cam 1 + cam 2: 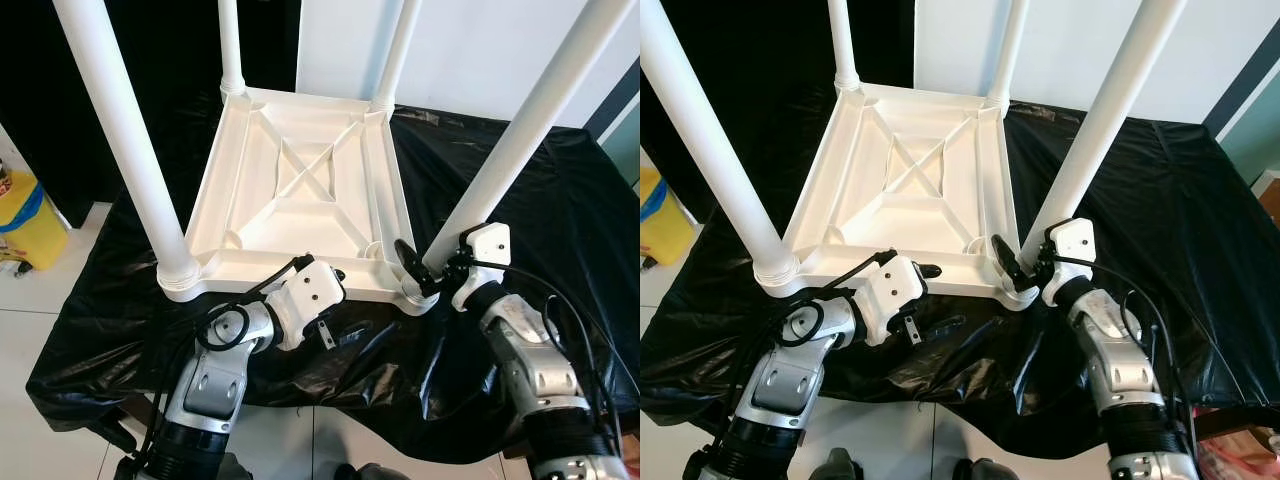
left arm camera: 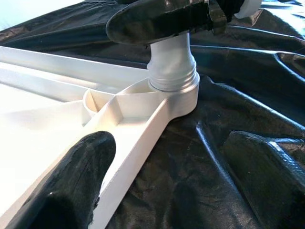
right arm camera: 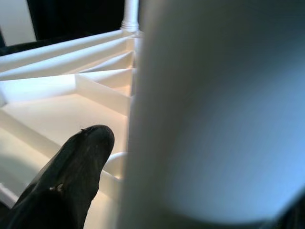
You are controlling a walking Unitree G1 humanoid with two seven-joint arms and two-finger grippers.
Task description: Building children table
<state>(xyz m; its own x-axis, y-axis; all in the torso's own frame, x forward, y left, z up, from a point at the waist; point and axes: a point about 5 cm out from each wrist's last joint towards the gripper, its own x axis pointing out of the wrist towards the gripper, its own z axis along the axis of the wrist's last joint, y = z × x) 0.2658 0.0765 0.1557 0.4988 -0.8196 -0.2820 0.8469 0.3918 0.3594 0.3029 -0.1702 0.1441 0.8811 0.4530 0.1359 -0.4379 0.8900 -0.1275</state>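
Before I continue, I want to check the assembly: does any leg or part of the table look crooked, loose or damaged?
Nothing stands out. The white table lies upside down on the black sheet with all four legs seated in their corner sockets. The right gripper is open around the near right leg; the left gripper straddles the table's near edge.

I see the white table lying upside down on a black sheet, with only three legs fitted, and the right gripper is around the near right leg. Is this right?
Not quite: four legs are fitted, one at each corner, as the left eye view shows. The rest holds: the white table lies upside down on the black sheet, and the right gripper is around the near right leg.
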